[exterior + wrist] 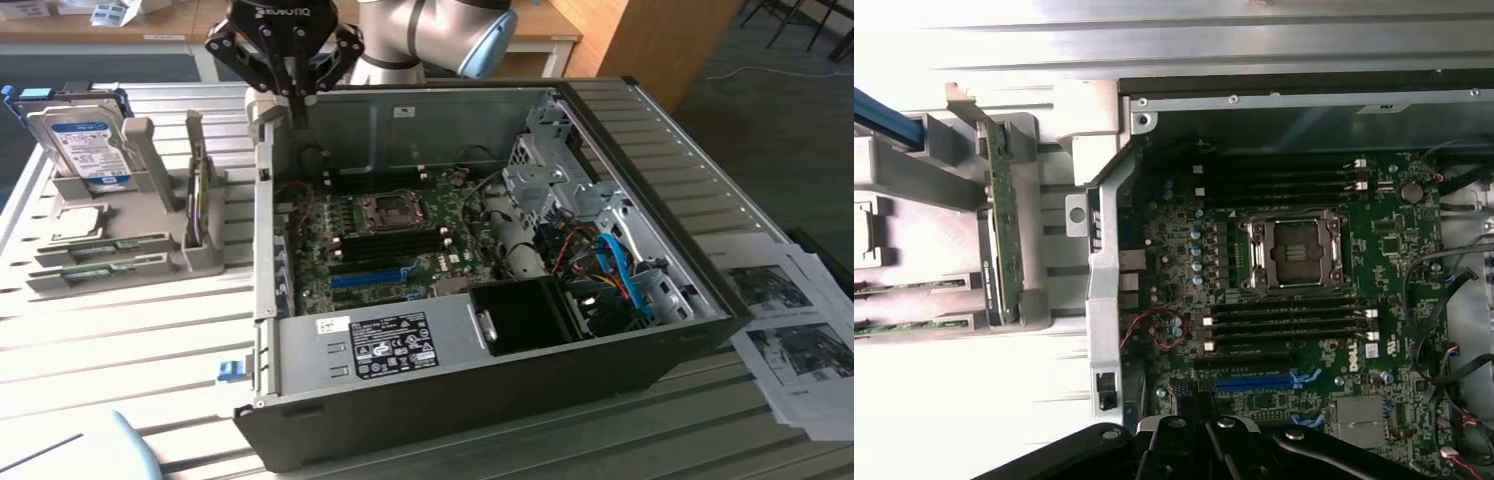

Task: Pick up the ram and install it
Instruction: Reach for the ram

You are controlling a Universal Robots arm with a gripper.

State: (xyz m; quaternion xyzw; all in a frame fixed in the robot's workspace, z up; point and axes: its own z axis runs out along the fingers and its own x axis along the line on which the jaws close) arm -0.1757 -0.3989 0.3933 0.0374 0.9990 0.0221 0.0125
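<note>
Tool [286, 92]: being held pressed together, empty, over case [400, 410] rim.
Ram [198, 200]: being supported upright by rack [204, 258] on desk [134, 350], nine o'clock of case.
Handling: being judged light, stiff, fragile; bare edges being favoured.

You get clear room above the open case [400, 115], mid-frame. Drive cage [547, 170] and cables [607, 265] crowd the exterior view's right. Ram [199, 205], at that view's left, is hemmed by rack posts [150, 160].
</note>
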